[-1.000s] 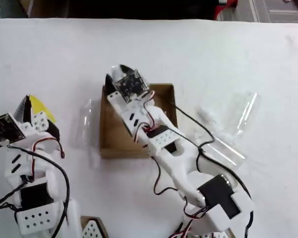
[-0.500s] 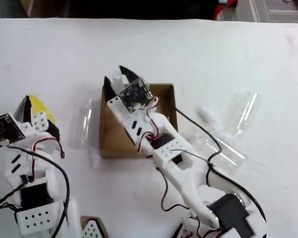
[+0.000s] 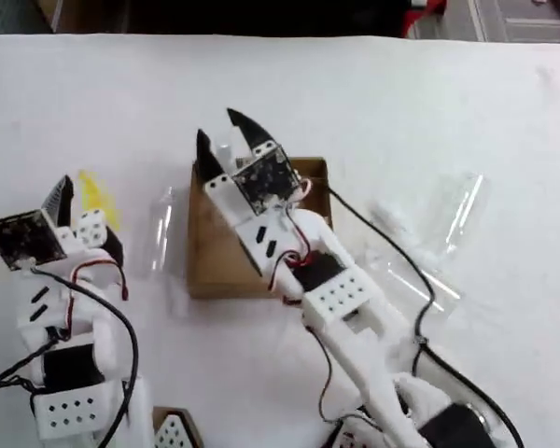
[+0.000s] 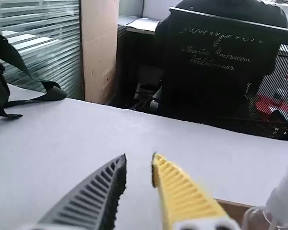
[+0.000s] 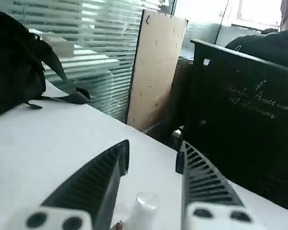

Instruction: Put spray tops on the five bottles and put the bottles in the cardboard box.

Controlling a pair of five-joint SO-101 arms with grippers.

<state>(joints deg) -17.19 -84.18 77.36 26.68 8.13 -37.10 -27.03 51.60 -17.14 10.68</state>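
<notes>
The cardboard box (image 3: 210, 261) sits open side up at the middle of the table (image 3: 401, 103). The floor that shows is bare cardboard, and the rest is hidden under the right arm (image 3: 345, 299). One clear bottle (image 3: 161, 233) lies just outside the box's left wall. More clear bottles (image 3: 453, 215) lie off to its right, apart from it. The right gripper (image 3: 218, 129) hovers above the box's far rim, fingers wide apart, gripping nothing. The left gripper (image 4: 139, 160) — fingers narrowly parted, empty — is at the table's near left.
</notes>
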